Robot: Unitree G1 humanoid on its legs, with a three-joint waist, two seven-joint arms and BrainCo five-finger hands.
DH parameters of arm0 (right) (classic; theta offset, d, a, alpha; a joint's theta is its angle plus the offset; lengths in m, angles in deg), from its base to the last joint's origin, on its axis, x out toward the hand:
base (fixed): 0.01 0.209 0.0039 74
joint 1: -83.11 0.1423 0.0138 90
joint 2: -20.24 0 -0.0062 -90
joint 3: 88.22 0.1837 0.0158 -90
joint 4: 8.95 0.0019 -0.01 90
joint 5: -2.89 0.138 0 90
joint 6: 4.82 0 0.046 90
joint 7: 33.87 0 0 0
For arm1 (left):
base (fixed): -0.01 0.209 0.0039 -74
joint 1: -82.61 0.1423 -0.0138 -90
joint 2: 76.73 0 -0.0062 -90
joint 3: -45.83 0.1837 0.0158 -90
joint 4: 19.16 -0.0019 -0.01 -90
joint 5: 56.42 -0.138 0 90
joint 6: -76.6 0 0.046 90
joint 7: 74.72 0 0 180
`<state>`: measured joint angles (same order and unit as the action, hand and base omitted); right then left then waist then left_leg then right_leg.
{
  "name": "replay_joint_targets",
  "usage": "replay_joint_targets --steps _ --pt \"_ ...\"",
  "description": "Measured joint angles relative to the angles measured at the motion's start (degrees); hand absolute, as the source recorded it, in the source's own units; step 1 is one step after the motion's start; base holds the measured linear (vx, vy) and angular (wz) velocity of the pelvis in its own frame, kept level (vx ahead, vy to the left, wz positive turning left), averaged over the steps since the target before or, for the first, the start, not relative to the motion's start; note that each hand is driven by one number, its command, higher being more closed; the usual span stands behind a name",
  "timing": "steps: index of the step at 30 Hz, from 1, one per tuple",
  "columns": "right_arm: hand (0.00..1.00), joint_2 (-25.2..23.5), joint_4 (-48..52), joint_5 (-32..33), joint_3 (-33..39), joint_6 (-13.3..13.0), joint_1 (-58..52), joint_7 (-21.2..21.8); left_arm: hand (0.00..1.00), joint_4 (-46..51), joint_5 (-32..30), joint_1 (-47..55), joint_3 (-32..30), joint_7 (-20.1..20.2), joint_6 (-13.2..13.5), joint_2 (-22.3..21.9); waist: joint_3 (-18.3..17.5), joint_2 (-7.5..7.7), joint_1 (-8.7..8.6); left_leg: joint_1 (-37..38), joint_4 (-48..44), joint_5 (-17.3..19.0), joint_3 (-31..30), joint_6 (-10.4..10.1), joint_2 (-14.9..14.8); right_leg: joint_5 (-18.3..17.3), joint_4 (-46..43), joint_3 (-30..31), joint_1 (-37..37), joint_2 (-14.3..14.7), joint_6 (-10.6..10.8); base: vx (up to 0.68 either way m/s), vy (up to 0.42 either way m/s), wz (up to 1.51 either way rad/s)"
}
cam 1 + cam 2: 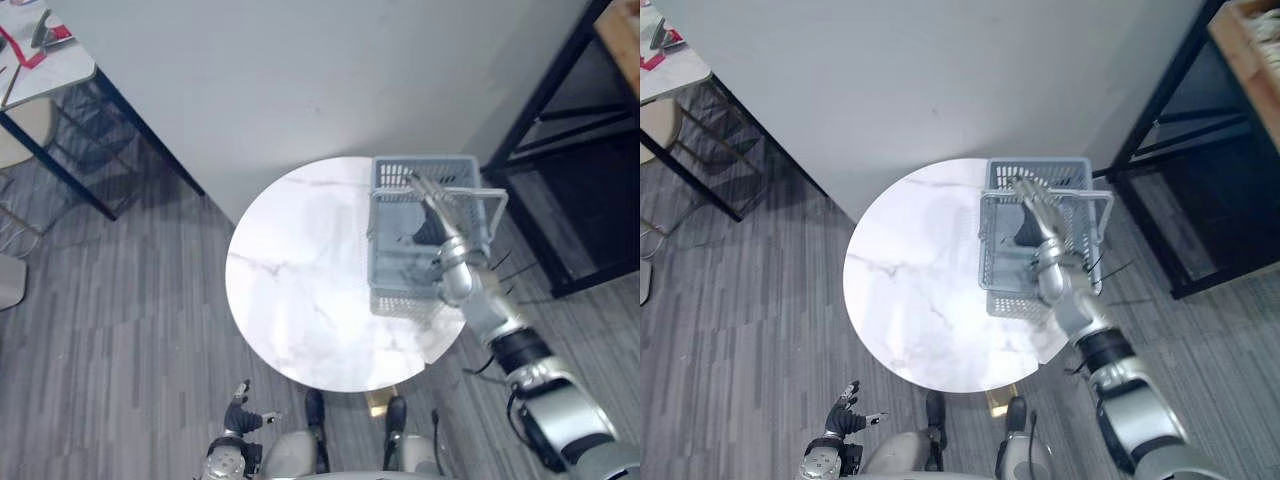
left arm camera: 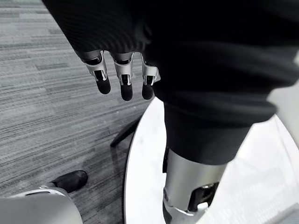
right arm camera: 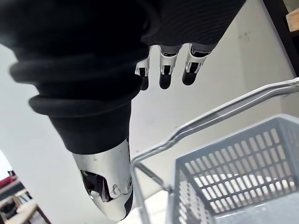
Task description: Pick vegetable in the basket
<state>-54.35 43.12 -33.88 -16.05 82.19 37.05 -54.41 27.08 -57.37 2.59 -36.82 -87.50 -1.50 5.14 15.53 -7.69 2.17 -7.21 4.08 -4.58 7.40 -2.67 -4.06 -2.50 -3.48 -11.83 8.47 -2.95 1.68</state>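
Note:
A grey slatted plastic basket (image 1: 400, 290) with a metal handle (image 3: 224, 109) stands on the right back part of the round white marble table (image 1: 300, 290). My right hand (image 1: 436, 215) reaches over the basket from the right. Its fingers (image 3: 163, 65) are straight above the raised handle and hold nothing. The hand and its shadow hide part of the basket's inside, so I cannot tell what lies in it. My left hand (image 1: 240, 410) hangs low beside the table's near left edge, with its fingers (image 2: 121, 79) relaxed and empty.
A pale wall (image 1: 300, 70) rises just behind the table. A black metal shelf frame (image 1: 560, 150) stands close on the right of the basket. A desk on black legs (image 1: 50, 60) is at the far left, on grey plank floor.

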Motion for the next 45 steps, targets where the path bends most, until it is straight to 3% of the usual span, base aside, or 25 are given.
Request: replay_joint_targets --steps 2,6,7,11,20,27,30,33,38,41,45 --pt "0.0 2.71 -4.38 -0.02 0.54 1.64 3.18 -0.67 0.0 -0.04 1.04 -0.02 -0.04 -0.08 0.02 -0.23 1.53 -0.55 -0.11 -1.06 -0.02 -0.52 -1.01 0.36 0.31 0.91 1.15 -0.87 0.07 -0.17 0.16 -0.05 0.019 0.19" --pt "0.0 5.2 -10.03 0.01 1.64 2.27 6.99 -0.72 0.0 0.07 1.56 -0.06 -0.15 -0.14 0.7 -0.63 2.83 -0.97 -0.12 -3.42 0.03 -1.59 -2.0 0.57 0.82 1.91 1.68 -1.43 1.83 -0.51 0.29 -0.07 0.025 0.12" --pt "1.0 6.07 -12.09 0.08 1.65 2.33 8.46 -0.7 0.0 0.19 1.81 -0.12 -0.15 -0.14 0.96 -0.84 3.39 -1.41 -0.31 -4.31 0.09 -2.15 -2.58 0.69 1.03 2.22 1.69 -1.82 2.56 -0.72 0.2 -0.08 0.029 0.13" --pt "1.0 8.89 -14.8 0.15 1.03 2.16 12.25 -0.6 0.0 0.23 3.14 -0.21 -0.19 -0.13 1.28 -0.76 4.9 -2.94 0.13 -5.22 1.25 -3.35 -2.81 1.27 1.18 2.79 1.27 -1.64 4.11 -0.9 0.31 -0.09 0.025 0.03" --pt "1.0 10.97 -14.2 3.05 1.06 1.55 12.61 -0.43 0.0 0.23 4.35 -2.2 -0.14 0.11 1.86 -0.74 4.99 -3.06 0.23 -6.18 1.25 -3.68 -2.73 1.29 1.06 2.8 0.23 -0.95 5.75 -0.85 0.34 0.01 0.005 -0.03" --pt "1.0 11.37 -3.4 7.42 6.95 1.49 0.08 -0.34 0.0 0.47 4.32 -2.17 -0.28 0.29 1.97 -0.75 4.98 -3.03 -0.07 -3.99 1.25 -3.67 -2.7 1.22 1.2 2.78 0.24 -0.5 3.79 -0.96 0.35 0.04 0.009 -0.01" --pt "1.0 9.44 4.8 10.51 13.38 1.65 -8.87 -0.33 0.0 0.47 4.29 -1.89 -1.28 0.39 1.37 -0.75 4.91 -2.75 -1.51 -2.58 1.28 -3.62 -2.66 1.19 1.19 2.71 0.24 -0.34 2.35 -0.97 0.47 -0.01 0.015 0.0" --pt "1.0 6.06 12.98 16.83 18.09 1.31 -18.1 -0.14 0.0 0.78 4.23 -0.96 -3.2 1.66 0.64 -0.77 4.8 -1.74 -2.61 -0.16 1.31 -3.23 -1.73 0.8 0.98 2.44 0.26 1.0 0.64 -0.74 0.87 -0.03 0.016 -0.19" --pt "1.0 -1.09 25.19 29.81 26.97 -0.79 -34.42 2.24 0.0 1.01 3.67 3.1 -7.17 3.04 -0.56 -0.56 1.95 2.13 -4.44 2.74 1.3 -1.35 0.71 0.03 0.23 2.0 0.84 4.14 -1.21 0.21 1.51 0.02 0.001 -0.23" --pt "1.0 -4.2 28.81 36.7 30.98 -1.61 -42.9 4.55 0.0 1.41 3.67 4.4 -8.2 4.1 -1.36 -0.2 -1.19 3.51 -5.02 3.79 1.29 -0.78 1.5 0.19 0.2 1.62 0.89 5.0 -1.88 0.27 1.79 0.1 0.0 -0.18" --pt "1.0 -10.0 33.44 44.81 32.35 -2.19 -52.77 8.74 0.0 4.15 3.67 5.97 -9.31 5.51 -1.61 -0.15 -3.35 4.21 -6.6 7.37 1.25 0.66 2.94 0.29 0.23 1.21 0.8 6.24 -4.7 0.22 2.3 0.1 0.009 -0.16"
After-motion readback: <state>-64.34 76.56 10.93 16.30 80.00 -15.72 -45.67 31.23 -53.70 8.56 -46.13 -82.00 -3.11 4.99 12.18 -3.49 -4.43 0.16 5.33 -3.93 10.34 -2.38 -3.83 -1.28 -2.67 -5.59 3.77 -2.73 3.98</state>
